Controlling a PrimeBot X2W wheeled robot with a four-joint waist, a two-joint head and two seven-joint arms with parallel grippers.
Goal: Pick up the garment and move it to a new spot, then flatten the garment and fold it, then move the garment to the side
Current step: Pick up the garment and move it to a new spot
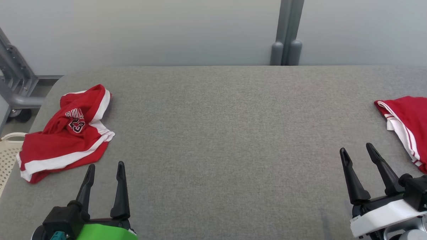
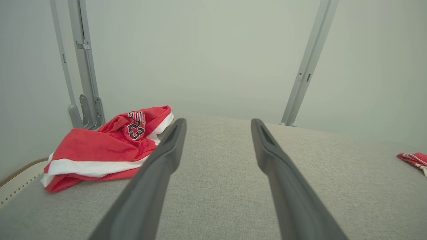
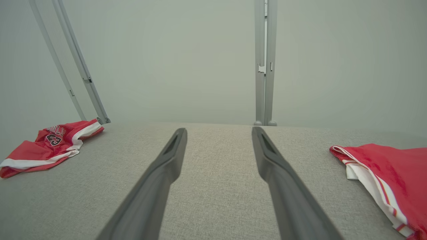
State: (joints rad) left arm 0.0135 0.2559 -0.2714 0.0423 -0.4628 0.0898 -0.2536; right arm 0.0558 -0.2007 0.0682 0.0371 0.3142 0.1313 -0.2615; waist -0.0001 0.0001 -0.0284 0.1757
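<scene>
Both claws are apart w/ nothing between the fingers. The left gripper (image 1: 106, 165) sits at the near left and the right gripper (image 1: 356, 147) at the near right, both low over the grey table (image 1: 217, 134).

The crumpled garment (image 1: 66, 139), red w/ white bands and a "23" print, lies bunched at the table's left end. It's just ahead of the left gripper and a bit to its left, not touching it. It's also near the table edge, w/ a pale basket (image 1: 0, 166) beside and below that edge. A second red piece (image 1: 418, 127), which looks already folded, lies at the far right, cut off by the frame.

Step in hand, as I read it, is the first pick-up; nothing's been lifted yet.

- The left arm is the obvious one since it's closest.
- Aim for the raised hump near the print, not the flat white band (flat cloth gives the fingers little to bite).
- Come down w/ the jaws wide across that ridge, then close on one good bunch.
- Lift until the hanging hem clears the table before carrying it toward the bare middle, or it'll drag and twist.
- Approach from the table side so a missed grab doesn't nudge it off toward the basket.
- Leave the folded piece alone. The right arm can wait, then take a corner for spreading.
</scene>
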